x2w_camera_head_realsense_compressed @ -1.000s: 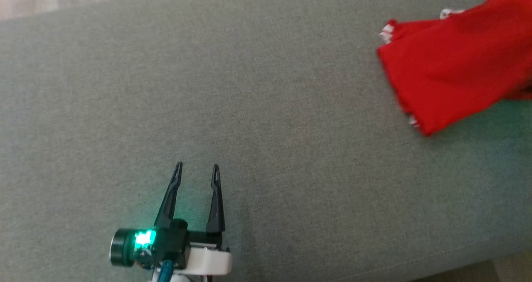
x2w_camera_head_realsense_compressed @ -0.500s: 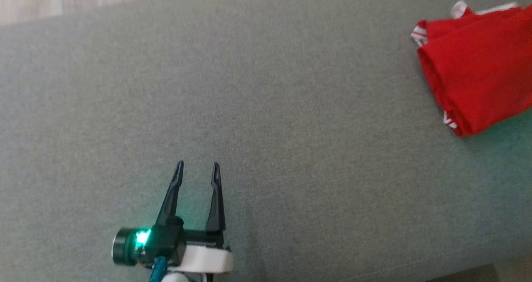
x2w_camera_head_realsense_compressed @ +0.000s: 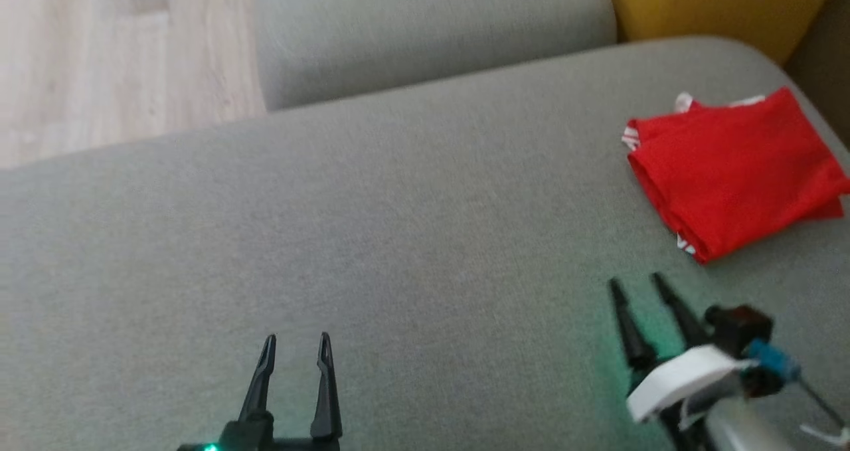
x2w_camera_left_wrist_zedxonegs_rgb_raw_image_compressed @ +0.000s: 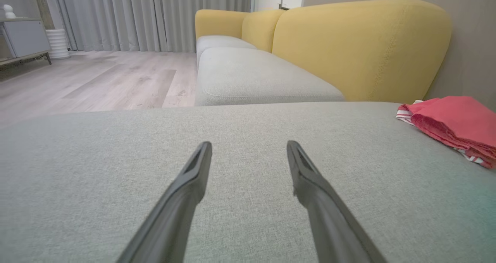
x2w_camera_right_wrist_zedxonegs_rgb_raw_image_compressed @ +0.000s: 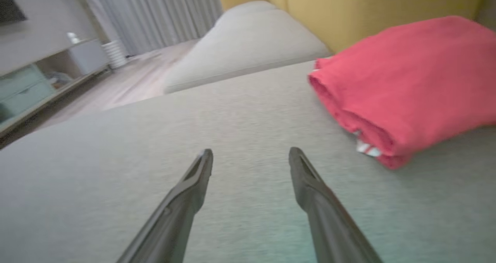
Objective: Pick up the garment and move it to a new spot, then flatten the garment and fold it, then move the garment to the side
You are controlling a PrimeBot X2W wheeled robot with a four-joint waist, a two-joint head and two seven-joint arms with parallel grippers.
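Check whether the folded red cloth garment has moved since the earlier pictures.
Yes: garment slid rightward along the grey fabric sofa cushion, away from its left end.

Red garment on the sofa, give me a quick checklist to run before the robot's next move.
1. Garment folded into a compact stack: ok.
2. Garment set to the right side of the seat cushion: ok.
3. Right tool open, apart from the garment: ok.
4. Left tool open, empty, above bare cushion: ok.
5. Lower layers lying flat: cannot tell.
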